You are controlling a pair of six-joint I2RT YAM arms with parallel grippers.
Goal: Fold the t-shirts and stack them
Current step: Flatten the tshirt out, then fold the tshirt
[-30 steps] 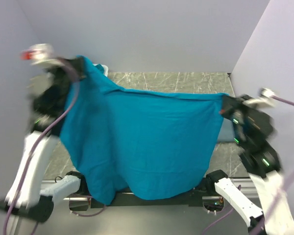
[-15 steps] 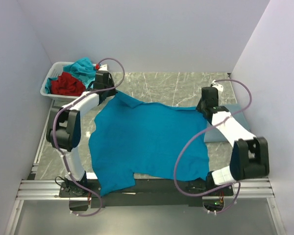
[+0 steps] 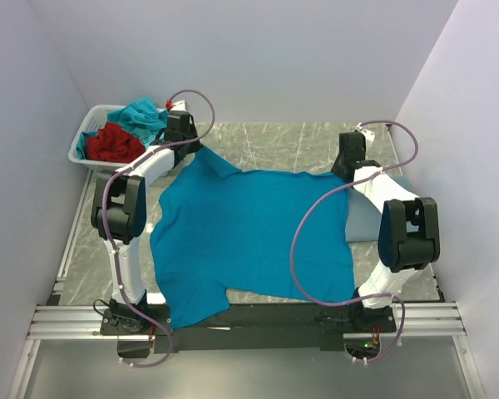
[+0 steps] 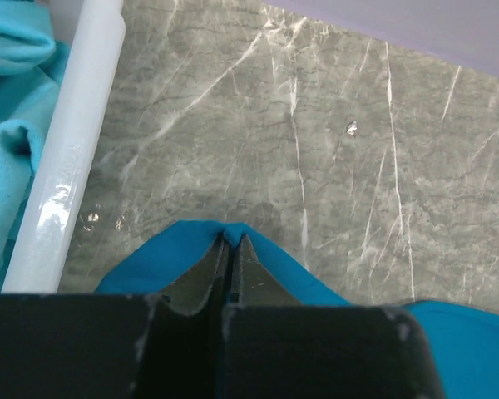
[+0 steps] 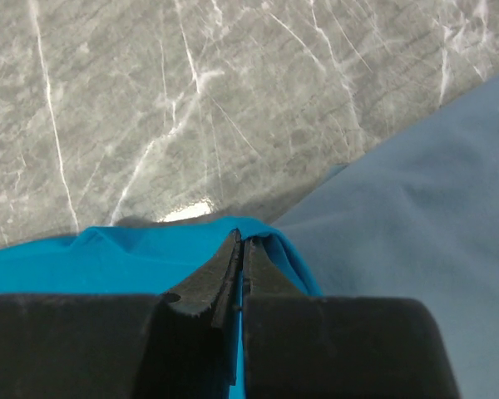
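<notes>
I see a grey marble-veined table (image 3: 299, 137) boxed in by plain pale lilac walls (image 3: 258, 58) on three sides, an aluminium rail (image 3: 66, 320) along its near edge, under soft even light.

Top view high, looking down on table (image 3: 274, 141); wrist views close, angled down — all share teal t-shirt (image 3: 249, 233).

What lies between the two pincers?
Only the teal t-shirt, its far edge spanning left pincer to right pincer; the top view shows it.
</notes>
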